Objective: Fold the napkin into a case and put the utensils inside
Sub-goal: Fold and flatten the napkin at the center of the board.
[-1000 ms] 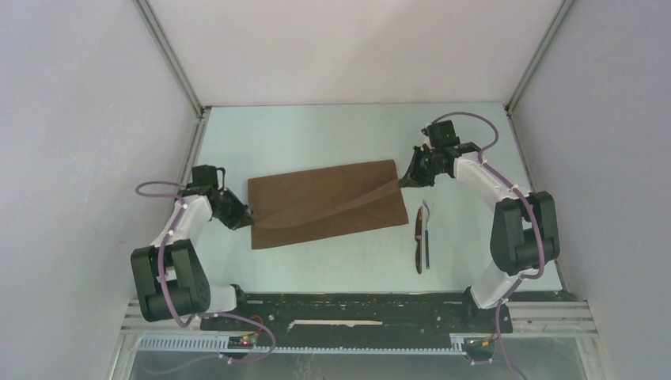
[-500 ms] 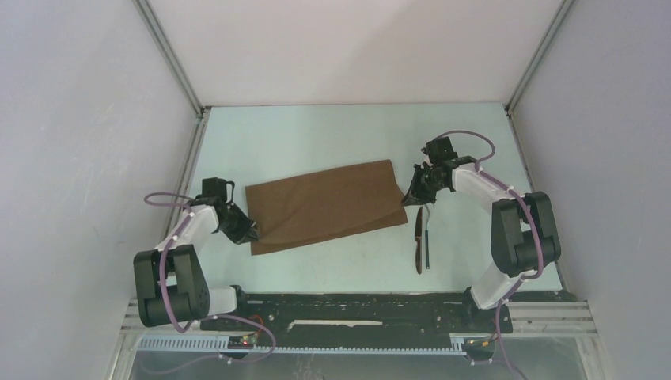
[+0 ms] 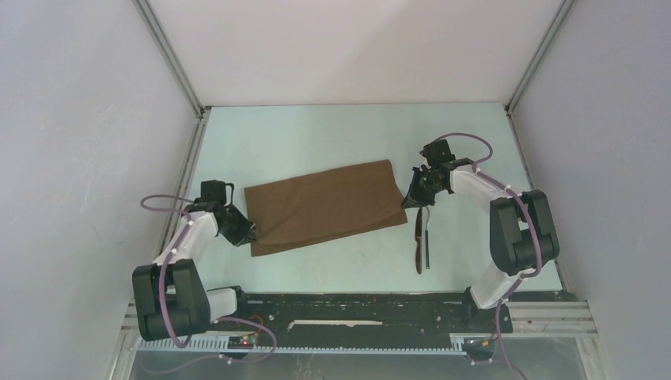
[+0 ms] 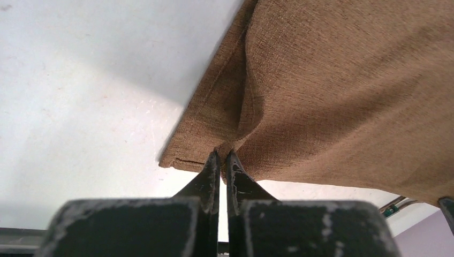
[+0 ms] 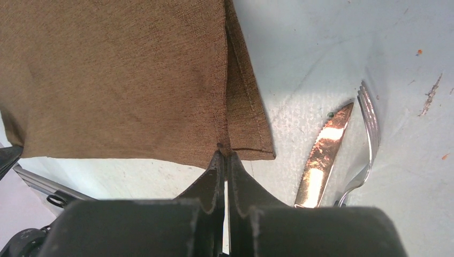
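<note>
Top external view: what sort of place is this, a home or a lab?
Probably a lab robot cell: blank panel walls on aluminium framing, and two arms bolted to a rail.

Left hand point(image 3: 252, 234) low and clamped tight, right hand point(image 3: 409, 202) likewise

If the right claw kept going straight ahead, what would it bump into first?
Probably the napkin: the right gripper is pinching its edge. The knife and fork lie off to one side.

The plain brown napkin point(image 3: 323, 205) lies on a pale table point(image 3: 316, 134), beside a silvery knife point(image 5: 323, 158) and fork point(image 5: 367, 134).
</note>
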Robot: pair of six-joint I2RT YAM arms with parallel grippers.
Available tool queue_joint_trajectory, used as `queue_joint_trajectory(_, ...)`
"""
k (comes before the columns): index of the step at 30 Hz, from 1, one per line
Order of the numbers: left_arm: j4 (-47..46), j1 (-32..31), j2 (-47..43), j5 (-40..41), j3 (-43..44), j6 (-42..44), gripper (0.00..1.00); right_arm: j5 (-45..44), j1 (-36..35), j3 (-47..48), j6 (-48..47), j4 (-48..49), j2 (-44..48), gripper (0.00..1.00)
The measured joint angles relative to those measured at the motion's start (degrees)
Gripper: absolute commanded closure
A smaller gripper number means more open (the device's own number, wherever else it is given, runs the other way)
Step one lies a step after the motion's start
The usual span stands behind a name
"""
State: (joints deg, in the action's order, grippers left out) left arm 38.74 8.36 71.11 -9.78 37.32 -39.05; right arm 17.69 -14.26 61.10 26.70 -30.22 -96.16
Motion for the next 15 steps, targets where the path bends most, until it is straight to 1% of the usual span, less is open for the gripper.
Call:
queue_joint_trajectory(3, 0.6, 0.0, -2.5, 0.1, 0.0, -0.1, 1.00, -0.3, 0.0, 0.0, 0.0, 0.0, 0.0, 1.00)
queue_joint_trajectory(8, 1.6, -0.1, -3.7, 0.2, -0.2, -0.3, 1.00, -0.6, 0.0, 0.0, 0.0, 0.0, 0.0, 1.00)
queue_joint_trajectory(15, 1.9, -0.5, -5.5, 0.7, -3.8, -1.8, 1.00, -0.7, 0.0, -0.5, 0.0, -0.1, 0.0, 1.00)
